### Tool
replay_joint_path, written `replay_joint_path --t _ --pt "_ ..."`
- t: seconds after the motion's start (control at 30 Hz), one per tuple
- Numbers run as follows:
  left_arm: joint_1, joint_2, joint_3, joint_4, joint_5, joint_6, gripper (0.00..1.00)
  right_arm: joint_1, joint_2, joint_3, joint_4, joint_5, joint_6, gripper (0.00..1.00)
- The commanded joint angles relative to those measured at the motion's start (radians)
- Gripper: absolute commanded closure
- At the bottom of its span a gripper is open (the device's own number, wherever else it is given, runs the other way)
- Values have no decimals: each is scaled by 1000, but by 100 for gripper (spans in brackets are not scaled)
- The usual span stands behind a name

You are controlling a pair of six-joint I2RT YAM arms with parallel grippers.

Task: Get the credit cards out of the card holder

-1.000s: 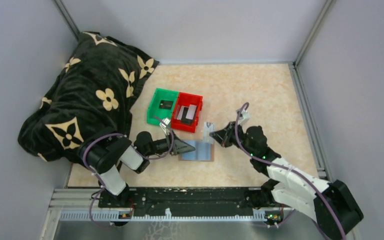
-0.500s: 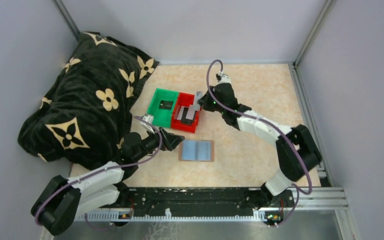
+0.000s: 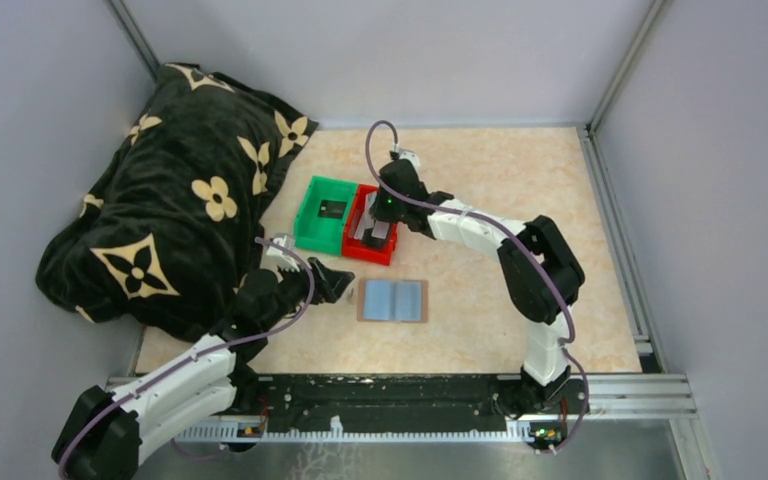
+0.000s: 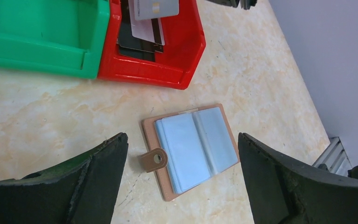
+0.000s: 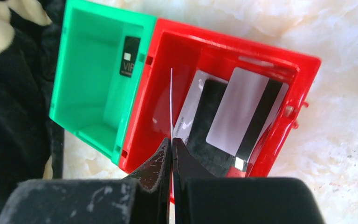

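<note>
Pinching a card (image 5: 171, 100) edge-on in right gripper (image 5: 171, 141), over red bin (image 5: 310, 79), seemingly just above cards (image 5: 237, 112) lying inside. Spread wide and empty at left gripper (image 3: 327, 282), near holder (image 4: 189, 149), open flat on table (image 3: 480, 180), close to red bin. Seeing one black card (image 5: 129, 63) in green bin (image 5: 93, 102).
</note>
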Motion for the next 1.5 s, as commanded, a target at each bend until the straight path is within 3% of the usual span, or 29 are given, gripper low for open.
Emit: replay_joint_path --t 0.0,0.83,0.93,1.1,1.47 --pt "1 -39 -6 -55 -31 30 7 17 24 51 -17 42 33 100" --pt "3 -80 -22 -110 -54 34 2 18 163 119 27 24 60 100" --pt "3 -85 -24 -116 -55 32 2 18 163 118 31 21 61 92" --pt "3 -84 -27 -112 -58 29 2 18 123 100 33 44 44 84" --pt "3 -17 -25 -56 -43 17 1 29 -87 24 49 76 -21 82"
